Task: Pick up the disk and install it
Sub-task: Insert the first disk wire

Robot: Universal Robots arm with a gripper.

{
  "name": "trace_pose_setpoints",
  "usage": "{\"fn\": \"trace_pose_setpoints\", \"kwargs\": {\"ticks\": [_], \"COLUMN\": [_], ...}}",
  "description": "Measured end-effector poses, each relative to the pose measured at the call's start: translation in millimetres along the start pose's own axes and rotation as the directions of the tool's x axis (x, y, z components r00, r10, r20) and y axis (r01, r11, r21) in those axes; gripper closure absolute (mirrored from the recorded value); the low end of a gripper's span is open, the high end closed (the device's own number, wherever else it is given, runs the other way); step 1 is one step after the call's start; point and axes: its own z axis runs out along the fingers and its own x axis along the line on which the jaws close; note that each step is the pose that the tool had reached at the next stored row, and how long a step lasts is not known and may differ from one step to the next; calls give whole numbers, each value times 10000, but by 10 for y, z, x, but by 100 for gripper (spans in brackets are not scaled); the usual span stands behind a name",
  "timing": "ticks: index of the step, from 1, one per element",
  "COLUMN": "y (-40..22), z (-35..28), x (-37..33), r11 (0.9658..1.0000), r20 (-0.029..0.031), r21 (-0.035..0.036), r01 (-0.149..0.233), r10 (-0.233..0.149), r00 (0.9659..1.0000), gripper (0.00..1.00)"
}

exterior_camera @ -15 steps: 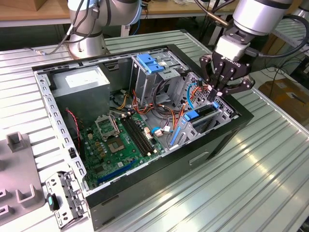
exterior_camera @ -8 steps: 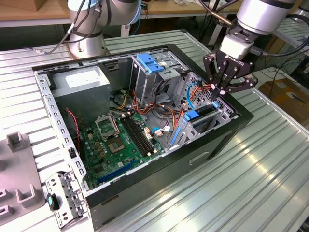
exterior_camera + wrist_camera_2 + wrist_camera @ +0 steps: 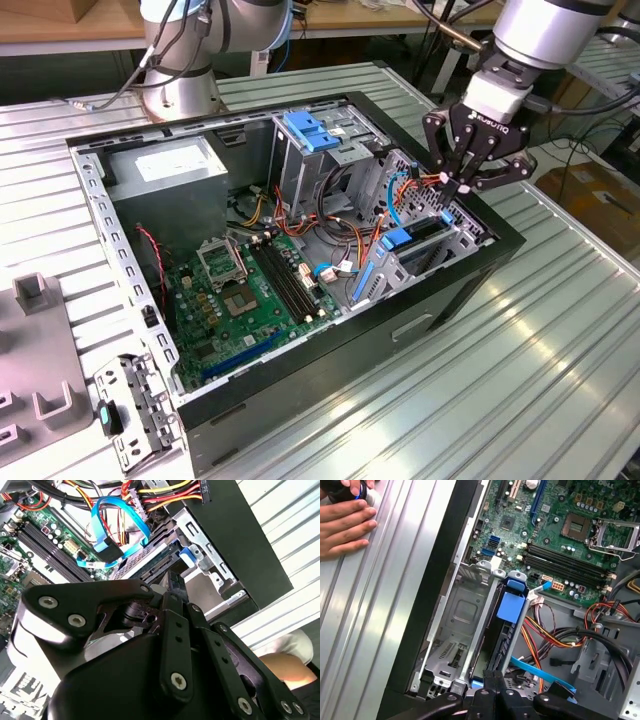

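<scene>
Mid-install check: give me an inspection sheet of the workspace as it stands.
Surface: ribbed metal table, open computer case on it.
Job's things: disk on edge in the drive bay by the case wall.
Clutter: grey fixtures and metal bracket at the exterior view's left.
Grippers: claw above the bay, at the disk's end.
Cables: blue cable looped near the bay; red-yellow wire bundle beside it.
Surroundings: a person's hand on the table beside the case.

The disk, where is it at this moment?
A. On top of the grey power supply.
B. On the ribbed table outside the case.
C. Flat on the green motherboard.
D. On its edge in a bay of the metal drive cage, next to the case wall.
D: in the first wrist view the disk stands on its edge inside the drive cage, with the gripper close to one end.
</scene>
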Motion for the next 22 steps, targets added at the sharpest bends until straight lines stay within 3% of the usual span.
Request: {"fn": "trace_pose_setpoints", "kwargs": {"ticks": [7, 14, 17, 20, 22], "y": [-129, -195, -196, -197, -202], "z": [-2, -3, -3, -12, -21], "x": [-10, -32, -33, -33, -31], "r11": [9999, 9985, 9940, 9871, 9848], "r20": [-2, -5, -8, -16, -16], "r21": [3, 15, 34, 48, 54], "r01": [125, 549, 1098, 1601, 1737], "r10": [-125, -549, -1098, -1601, -1737], "r00": [9999, 9985, 9940, 9871, 9848], "gripper": [89, 89, 89, 89, 89]}}
